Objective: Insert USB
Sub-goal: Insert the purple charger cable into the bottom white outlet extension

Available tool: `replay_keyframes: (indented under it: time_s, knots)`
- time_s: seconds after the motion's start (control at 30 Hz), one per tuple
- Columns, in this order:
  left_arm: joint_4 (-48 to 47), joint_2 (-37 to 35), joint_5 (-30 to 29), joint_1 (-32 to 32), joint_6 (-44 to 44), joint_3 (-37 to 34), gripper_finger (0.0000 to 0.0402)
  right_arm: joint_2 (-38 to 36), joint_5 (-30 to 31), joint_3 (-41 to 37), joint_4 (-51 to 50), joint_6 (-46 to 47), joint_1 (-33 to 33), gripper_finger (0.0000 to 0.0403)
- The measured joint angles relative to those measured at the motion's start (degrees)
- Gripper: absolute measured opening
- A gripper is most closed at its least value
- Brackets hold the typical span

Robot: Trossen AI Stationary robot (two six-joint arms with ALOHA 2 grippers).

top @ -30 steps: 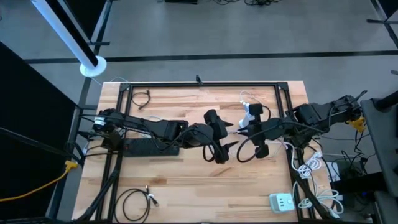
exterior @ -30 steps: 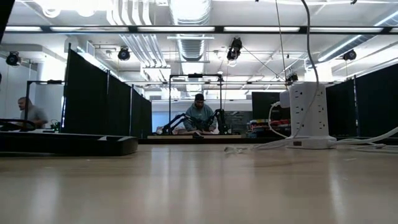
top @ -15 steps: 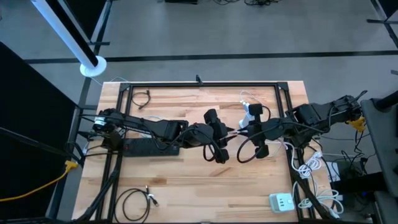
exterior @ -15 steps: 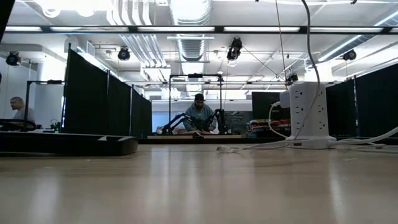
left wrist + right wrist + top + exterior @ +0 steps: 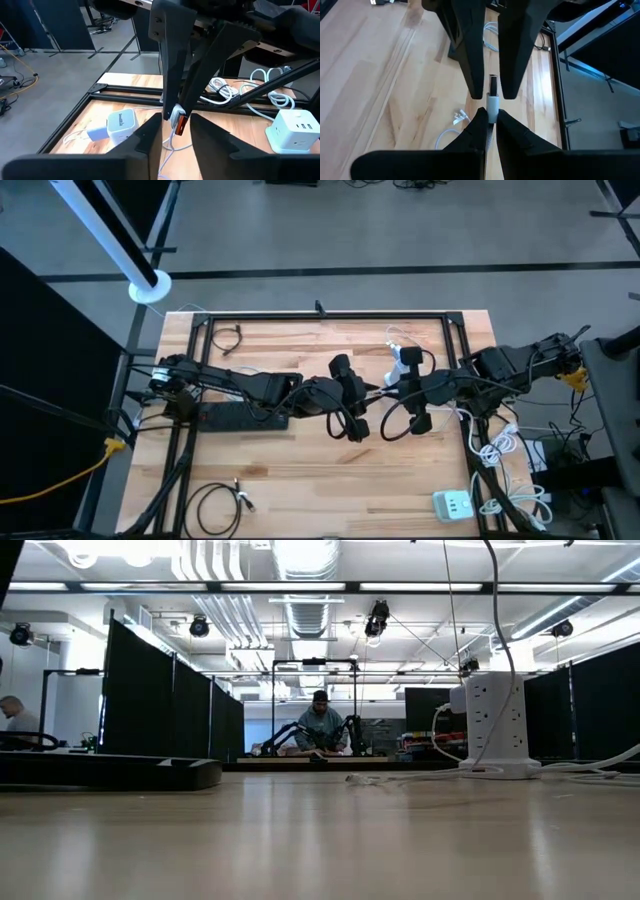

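A USB plug (image 5: 492,86) with a white sleeve and a metal end is held above the middle of the table. My right gripper (image 5: 491,114) (image 5: 392,392) is shut on it. My left gripper (image 5: 176,119) (image 5: 367,396) faces it from the left. Its two fingers stand close on either side of the plug's metal end (image 5: 181,125), with thin strips of table showing between in the right wrist view. The plug's white cable (image 5: 167,150) runs down to the tabletop. My right gripper pinches the plug's white sleeve (image 5: 492,104) between its two fingertips. The fingers come level from the table's right side and lie along the plug. The metal end sticks out past them toward my left gripper, clear of the table.
A black power strip (image 5: 235,416) lies at the left. A white charger (image 5: 122,125) sits at the far middle. A white socket cube (image 5: 295,131) stands near the right front corner (image 5: 452,505). Coiled black cables (image 5: 215,505) lie at the near left, and white cables (image 5: 505,448) at the right edge.
My left gripper's fingers, wide apart a second ago, have closed in around the plug's metal end. In the low view the white cable end on the table has slid a little to the left. My right gripper has kept the plug where it was.
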Motion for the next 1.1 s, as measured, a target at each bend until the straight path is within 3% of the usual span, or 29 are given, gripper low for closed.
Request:
replay_keyframes:
  time_s: [0.17,0.37,0.67,1.1]
  knots:
    - [-0.2,0.0,0.0,0.0,0.0,0.0,0.0099,0.0,0.0,0.0,0.1,0.0,0.0,0.0010]
    - [0.1,0.0,0.1,0.0,0.2,0.0,0.0011,0.0,0.0,0.0,0.0,0.5,0.0,0.0010]
    - [0.6,0.0,0.3,0.0,-2.6,0.0,0.0006,0.0,-1.3,0.0,0.0,0.6,0.0,0.0012]
    - [1.3,-1.4,-2.5,-0.8,-9.9,0.0,0.0005,-5.6,-0.9,0.0,-1.3,6.6,0.0,0.0150]
